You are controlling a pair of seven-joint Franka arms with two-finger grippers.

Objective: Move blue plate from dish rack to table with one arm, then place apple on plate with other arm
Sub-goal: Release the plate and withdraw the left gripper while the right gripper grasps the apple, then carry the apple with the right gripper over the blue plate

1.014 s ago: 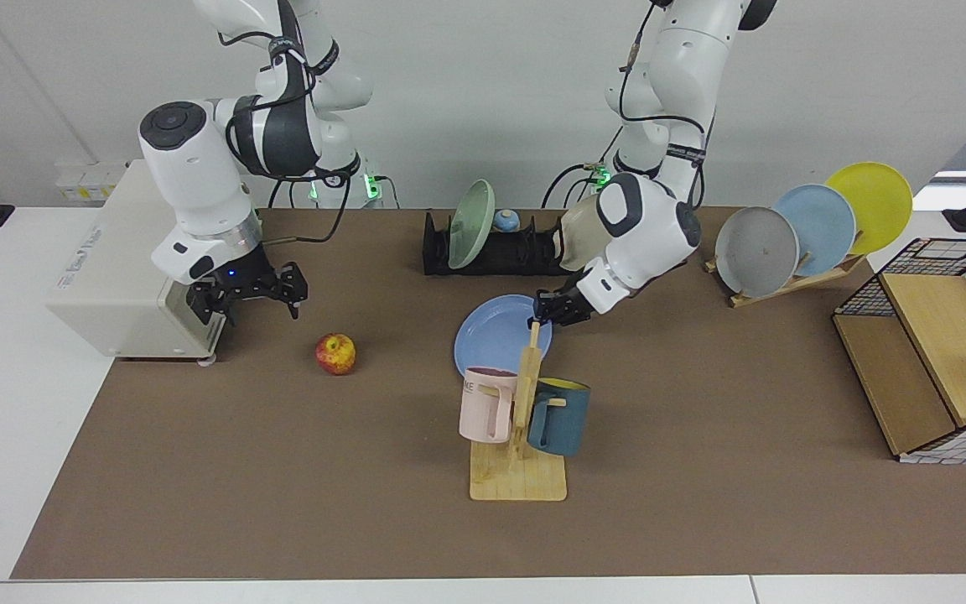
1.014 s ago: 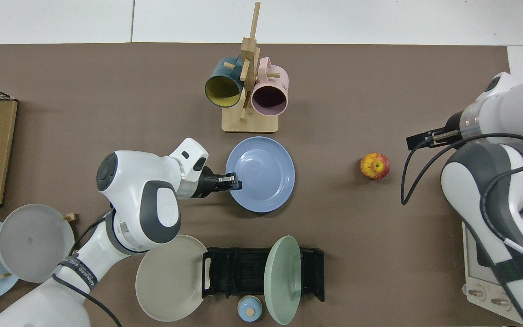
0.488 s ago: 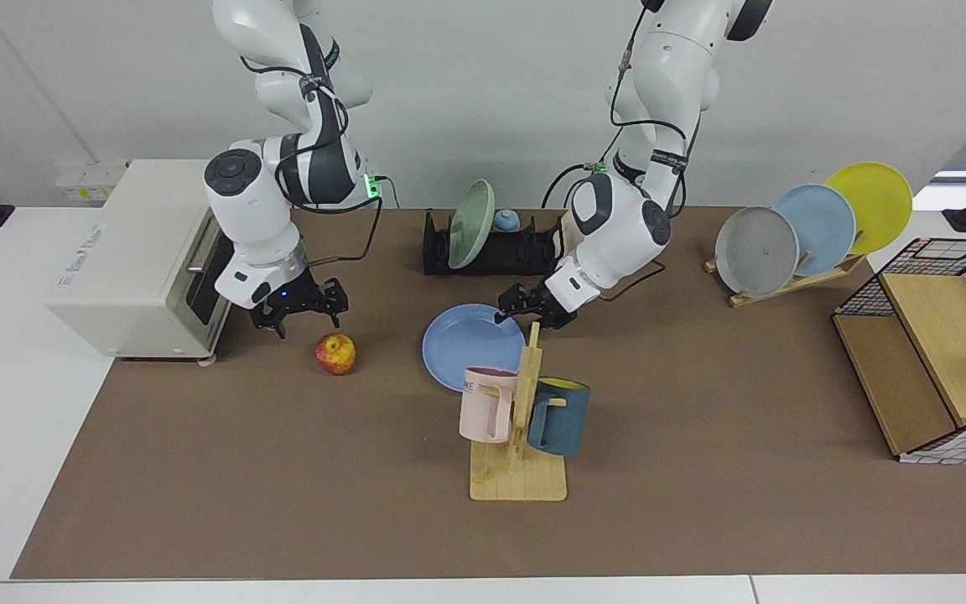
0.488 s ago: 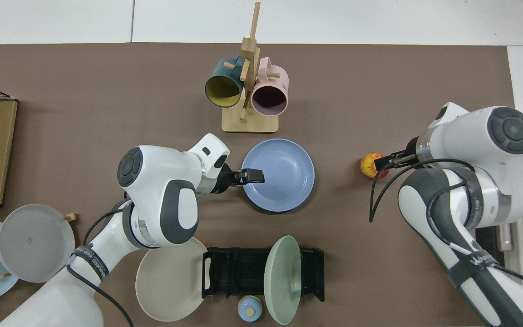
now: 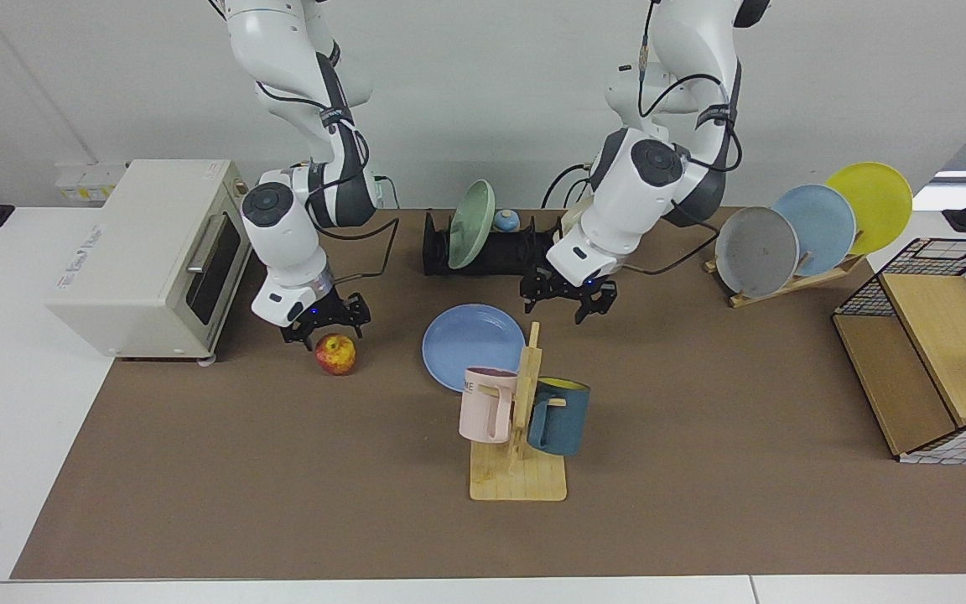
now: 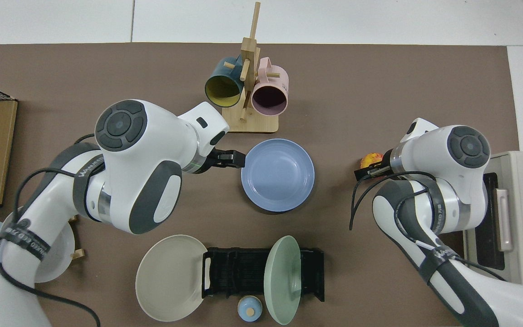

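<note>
Facing view: blue plate (image 5: 472,346) lies flat on the table (image 5: 282,470), clear of the dish rack (image 5: 491,247). Left gripper (image 5: 568,297) hangs above the mat just beside the plate's rim, fingers spread, holding nothing. Right gripper (image 5: 325,323) sits directly over the apple (image 5: 335,353), fingers apart, not closed on it.

I read the apple as light, rigid, smooth and round, so it will roll if nudged. I'd pinch across the widest part, fingers straddling both sides. The plate looks glossy, so the apple may skid; I'd set it down at the centre.

Obstacles: toaster oven (image 5: 143,256) is close beside the right arm; mug tree (image 5: 521,419) stands just beside the plate's front rim; green plate (image 5: 470,223) stands in the rack behind. The left gripper beside the plate should clear out first.
</note>
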